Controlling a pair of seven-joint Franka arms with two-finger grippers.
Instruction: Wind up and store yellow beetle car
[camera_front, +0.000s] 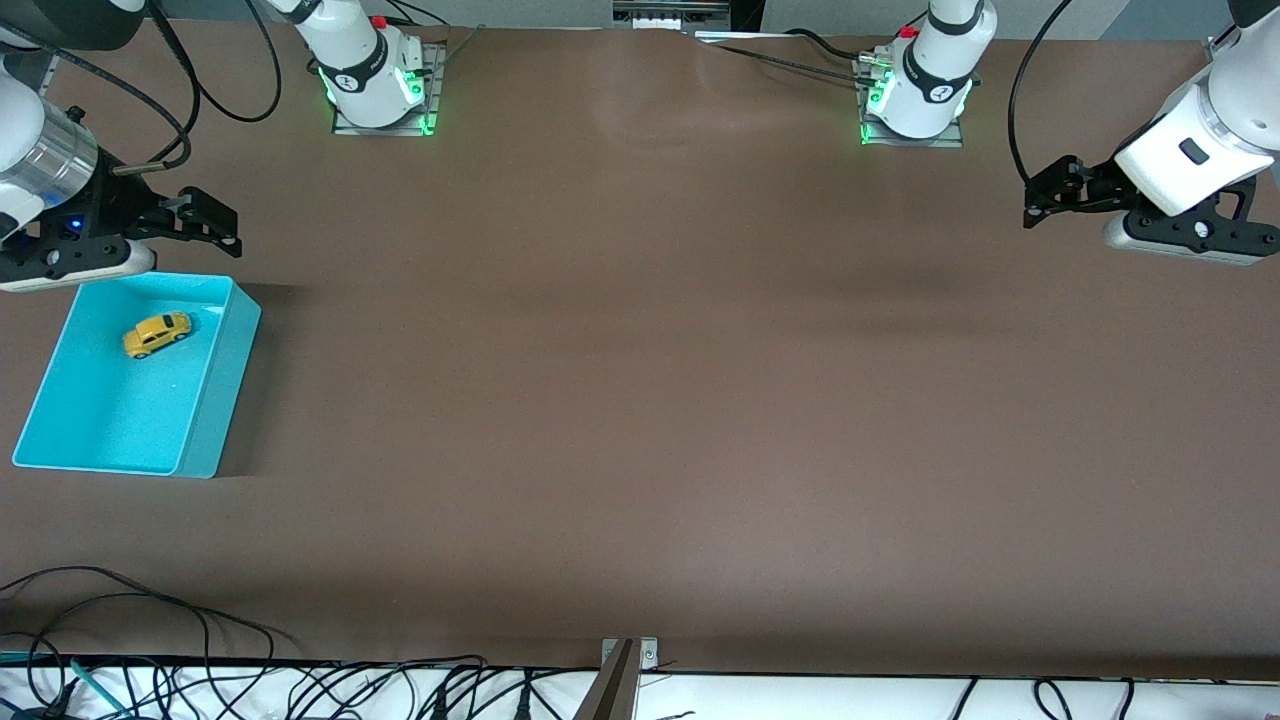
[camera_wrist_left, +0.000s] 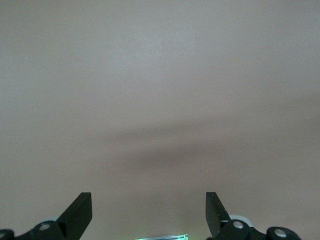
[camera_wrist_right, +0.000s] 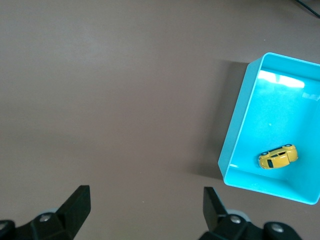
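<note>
Yellow beetle car (camera_front: 157, 334) sits inside the turquoise bin (camera_front: 215, 400), on the bin floor in the part farther from the front camera. It looks upright on its wheels; its nose points roughly to 2 o'clock in the front view. The right wrist view shows the same: car (camera_wrist_right: 278, 156) in the bin (camera_wrist_right: 235, 137), clear of the walls.

Right gripper (camera_front: 212, 222) hovers at the right arm's end of the bench, over bare bench just off the bin's 12 o'clock edge. Fingers apart, nothing held; the wrist view shows a wide gap at that gripper (camera_wrist_right: 145, 207).

Left gripper (camera_front: 1045, 195) hangs over bare bench at the left arm's end, well apart from the bin. Fingers apart (camera_wrist_left: 148, 212), empty. That arm waits.

Judgement: the car already lies stored, so the task looks done or nearly so. Whether it was wound cannot be read from here.

Handling, as a guess:
- Light, rigid little shell, probably die-cast or hard plastic, with glossy paint, so slippery on the pads.
- Rolls freely on its wheels; it would scoot if nudged along its length.
- Best hold is across the body sides, between the wheel arches. The rounded roof would squirt out.
- Small wheels and axles are the weak point.

Count: one car, one bin, two grippers.
</note>
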